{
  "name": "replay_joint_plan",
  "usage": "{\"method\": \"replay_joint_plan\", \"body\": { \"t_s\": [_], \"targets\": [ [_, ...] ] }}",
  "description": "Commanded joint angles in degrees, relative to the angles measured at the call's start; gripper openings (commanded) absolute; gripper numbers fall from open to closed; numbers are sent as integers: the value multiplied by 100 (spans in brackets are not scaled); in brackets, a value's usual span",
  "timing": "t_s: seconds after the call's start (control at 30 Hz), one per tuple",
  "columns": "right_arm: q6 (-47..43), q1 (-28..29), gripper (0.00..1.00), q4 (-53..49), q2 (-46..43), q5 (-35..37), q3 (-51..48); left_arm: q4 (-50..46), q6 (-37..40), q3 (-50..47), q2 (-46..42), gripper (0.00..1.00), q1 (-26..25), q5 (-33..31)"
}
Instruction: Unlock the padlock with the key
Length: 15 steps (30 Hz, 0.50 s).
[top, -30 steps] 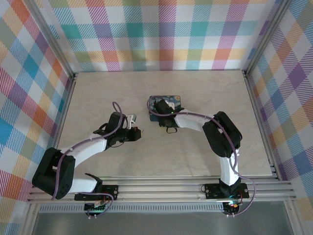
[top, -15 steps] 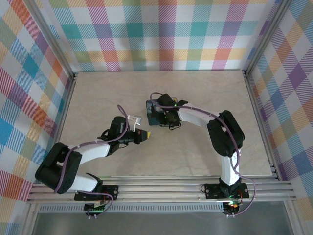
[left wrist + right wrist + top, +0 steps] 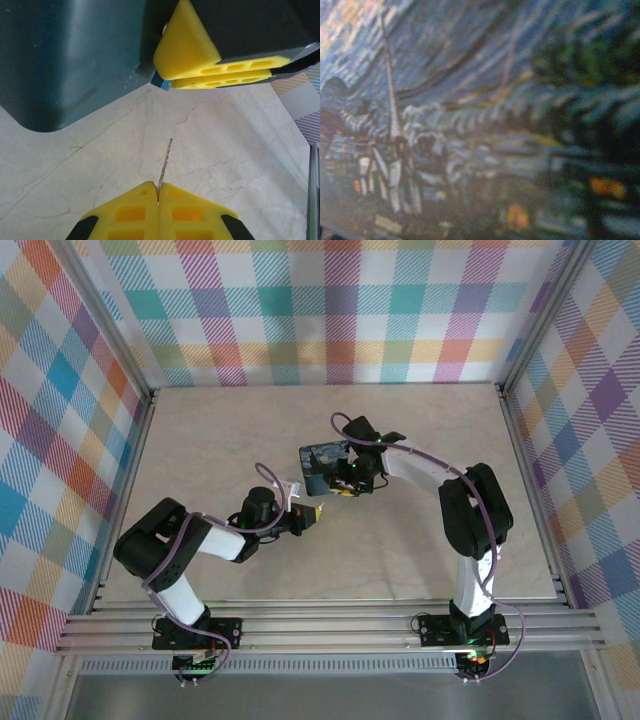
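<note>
The box, dark blue with a starry-night print, is held above the table near its middle. My right gripper is shut at the box's right side. The painted face sits blurred and very close in the right wrist view. In the left wrist view the box's dark body is at upper left, with the right arm's yellow fingers clamped at its edge. My left gripper is shut on the key, whose thin toothed blade points up toward the box, a short gap away. From above, the left gripper is just below and left of the box.
The marble-patterned table is walled by plaid panels on three sides. Aluminium rails run along the near edge by the arm bases. Open tabletop lies to the left, right and behind the grippers.
My left gripper has moved right with the key, closing in on the box. My right arm has lifted the box a little and turned it.
</note>
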Motion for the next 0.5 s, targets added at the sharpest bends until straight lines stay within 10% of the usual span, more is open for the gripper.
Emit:
{"method": "replay_joint_plan", "body": {
  "t_s": [0.0,0.47],
  "targets": [
    [250,-102,0,-12,-324,-673,84,790,-25,104,229,0,-99,-99],
    [281,-263,0,-121,-390,-1289,147,1168,130,424,670,0,-210,-241]
  ]
}}
